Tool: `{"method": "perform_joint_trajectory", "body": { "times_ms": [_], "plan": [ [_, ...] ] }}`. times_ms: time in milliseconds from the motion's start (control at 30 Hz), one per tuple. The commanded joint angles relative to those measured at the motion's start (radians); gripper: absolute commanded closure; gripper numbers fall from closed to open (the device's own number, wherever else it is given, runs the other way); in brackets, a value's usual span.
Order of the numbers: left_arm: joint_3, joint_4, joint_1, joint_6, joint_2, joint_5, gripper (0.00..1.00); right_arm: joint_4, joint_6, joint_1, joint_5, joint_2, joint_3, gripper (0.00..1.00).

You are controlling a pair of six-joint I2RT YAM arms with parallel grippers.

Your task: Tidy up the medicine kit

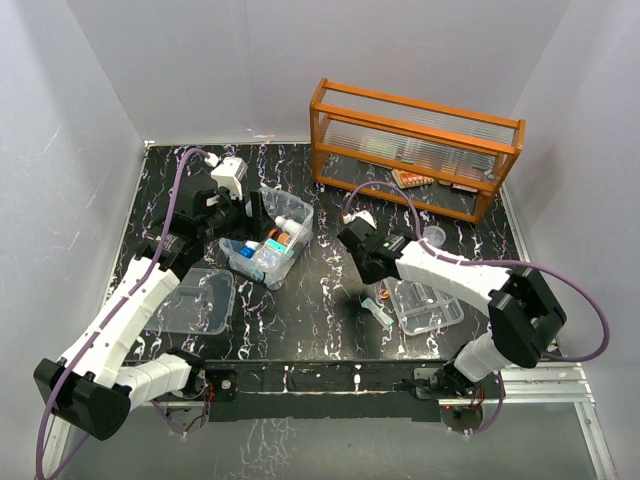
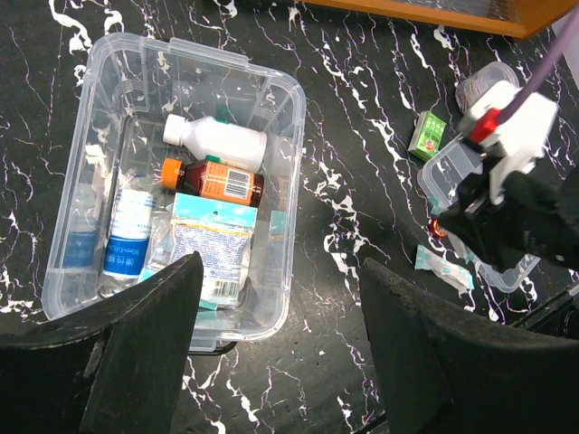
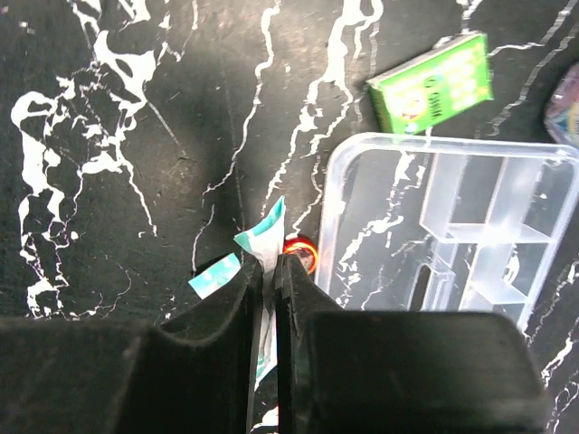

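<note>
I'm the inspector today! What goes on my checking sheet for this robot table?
Surface: black marbled table, no spills seen.
Job's things: open medicine kit holding a white bottle, a brown bottle, a blue-labelled bottle and a packet; a clear lid lies apart from it.
Clutter: green box, divided tray.
Grippers: left gripper open above the kit; right gripper shut on a teal sachet.
Cables: purple cables loop off both arms.
Surroundings: white walls; orange rack at the back.
</note>
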Motion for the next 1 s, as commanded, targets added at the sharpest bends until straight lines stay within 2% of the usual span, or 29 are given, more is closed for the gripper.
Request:
{"method": "perform_joint_trajectory", "body": {
  "times_ms": [0,200,400,800,900,967],
  "plan": [
    [0.034,0.013,0.001,0.011,-0.006,0.0,0.32,-0.021,0.05,-0.027,0.116,-0.08,0.025,0.92],
    [0.023,0.021,0.001,0.003,-0.008,0.012,0.32,-0.004,0.021,-0.122,0.076,-0.108,-0.031,0.92],
    [0.027,0.012,0.001,-0.003,-0.011,0.022,0.32,0.014,-0.021,-0.164,0.033,-0.042,-0.034,0.9],
    [0.027,0.001,0.001,-0.011,-0.023,0.018,0.31,0.016,-0.053,-0.185,0.102,0.076,-0.047,0.88],
    [0.027,0.0,0.001,-0.011,-0.024,0.016,0.31,0.013,-0.055,-0.184,0.105,0.084,-0.048,0.84],
    [0.026,0.001,0.001,-0.012,-0.025,0.015,0.31,0.006,-0.049,-0.185,0.098,0.084,-0.047,0.79]
  ]
}}
